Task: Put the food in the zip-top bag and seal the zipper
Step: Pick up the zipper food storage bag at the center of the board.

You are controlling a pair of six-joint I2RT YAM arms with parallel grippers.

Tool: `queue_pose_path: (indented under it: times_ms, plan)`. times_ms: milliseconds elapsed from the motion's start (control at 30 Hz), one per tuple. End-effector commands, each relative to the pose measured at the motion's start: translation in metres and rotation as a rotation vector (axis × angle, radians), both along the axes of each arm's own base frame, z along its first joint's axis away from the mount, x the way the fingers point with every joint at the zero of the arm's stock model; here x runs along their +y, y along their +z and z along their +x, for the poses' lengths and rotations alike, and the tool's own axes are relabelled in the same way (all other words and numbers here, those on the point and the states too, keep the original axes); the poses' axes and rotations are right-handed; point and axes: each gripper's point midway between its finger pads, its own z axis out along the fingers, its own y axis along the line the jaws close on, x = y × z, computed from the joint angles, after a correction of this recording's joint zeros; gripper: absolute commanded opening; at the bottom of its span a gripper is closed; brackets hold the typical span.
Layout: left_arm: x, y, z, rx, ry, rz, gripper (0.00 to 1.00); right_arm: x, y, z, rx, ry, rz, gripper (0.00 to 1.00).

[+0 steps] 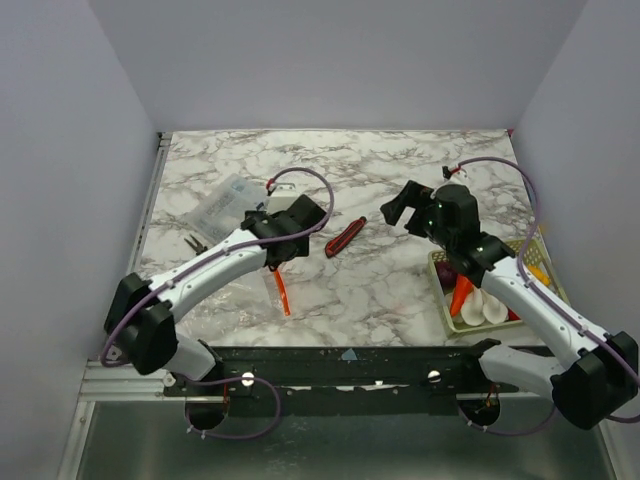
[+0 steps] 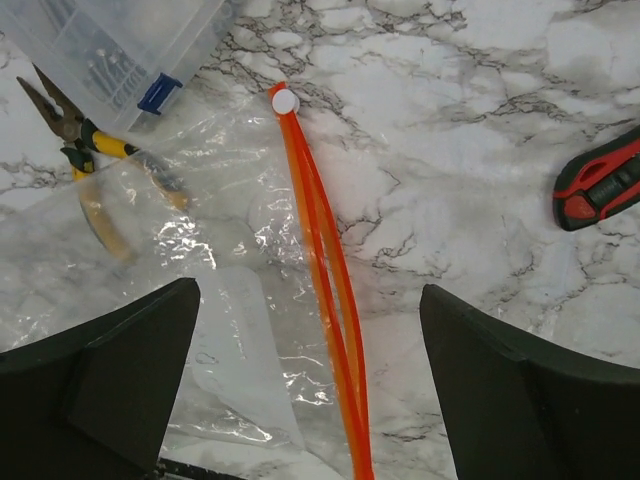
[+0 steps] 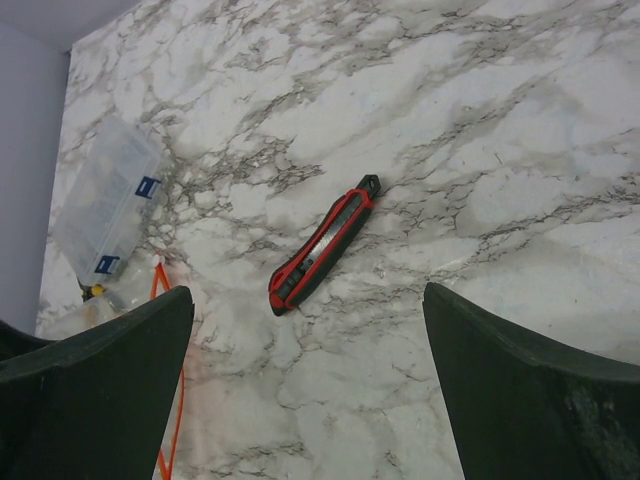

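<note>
Nearest, on the right, one basket (image 1: pixel 440 300) holds the food (image 1: pixel 478 305): one orange piece, two white, one purple, the rest partly hidden. On the left, one zip-top bag (image 2: pixel 200 260) lies flat, the two strips of its zipper (image 2: pixel 320 240) a little apart. The left gripper (image 2: pixel 308 300) hangs wide open above it. The right gripper (image 3: pixel 308 300) is open too, gripping nothing, to the right of one red-and-black knife (image 3: pixel 320 245). Farther away are one pair of pliers (image 2: pixel 70 130) and one clear box (image 2: pixel 110 40), whose contents are unclear.
</note>
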Motion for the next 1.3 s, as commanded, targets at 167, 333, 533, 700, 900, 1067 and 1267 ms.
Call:
queue_pose_path:
  times_ms: [167, 333, 533, 700, 900, 1067, 1267]
  plan:
    - [-0.001, -0.028, -0.007, 0.052, 0.085, 0.349, 0.78, -0.022, 0.001, -0.013, -0.002, -0.053, -0.057, 1.0]
    - [-0.008, -0.048, -0.005, 0.098, 0.073, 0.388, 0.75, -0.027, -0.005, -0.015, 0.003, -0.064, -0.082, 1.0]
    - [-0.012, -0.073, -0.005, 0.133, 0.057, 0.398, 0.67, -0.03, -0.015, -0.017, 0.019, -0.074, -0.099, 1.0]
    - [-0.006, -0.084, -0.004, 0.151, 0.079, 0.413, 0.6, -0.033, -0.02, -0.017, 0.028, -0.08, -0.11, 1.0]
    - [0.006, -0.097, -0.005, 0.172, 0.103, 0.417, 0.53, -0.035, -0.026, -0.018, 0.038, -0.088, -0.118, 1.0]
    - [0.013, -0.102, -0.006, 0.18, 0.107, 0.419, 0.48, -0.031, -0.032, -0.016, 0.054, -0.081, -0.112, 1.0]
    - [0.014, -0.097, -0.007, 0.179, 0.102, 0.388, 0.19, -0.025, -0.045, -0.014, 0.091, -0.064, -0.115, 1.0]
